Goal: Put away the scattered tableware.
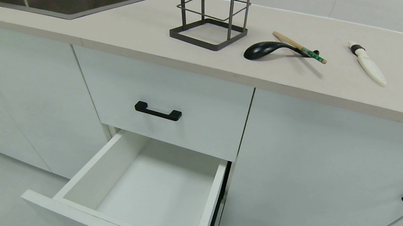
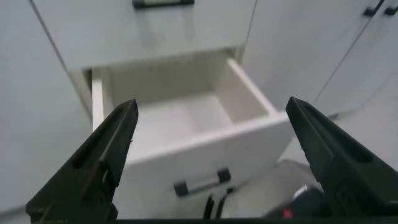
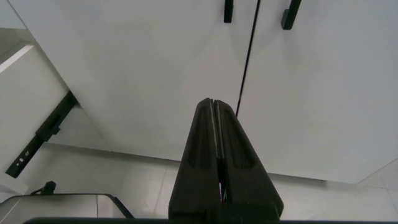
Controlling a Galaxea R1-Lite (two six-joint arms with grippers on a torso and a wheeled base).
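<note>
Lying on the surface (image 1: pixel 116 31), right of one wire rack (image 1: pixel 212 7): one black spoon (image 1: pixel 266 50), chopsticks (image 1: pixel 299 47) resting across the end of its handle, and one white knife (image 1: pixel 367 64), seemingly sheathed, well apart to the right. Cannot tell whether one chopstick or a pair. Probably all light and stiff. Spoon smooth, likely slippery at the bowl, so better pinched at the thin handle. Chopsticks thin and ready to roll, so better taken at the middle, both together. Knife best held at the thick middle. Below, one open drawer (image 1: pixel 104 218). Left jaws spread wide in front of that drawer, holding nothing. Right jaws pressed together, empty, low before the cupboard doors (image 3: pixel 155 74).
</note>
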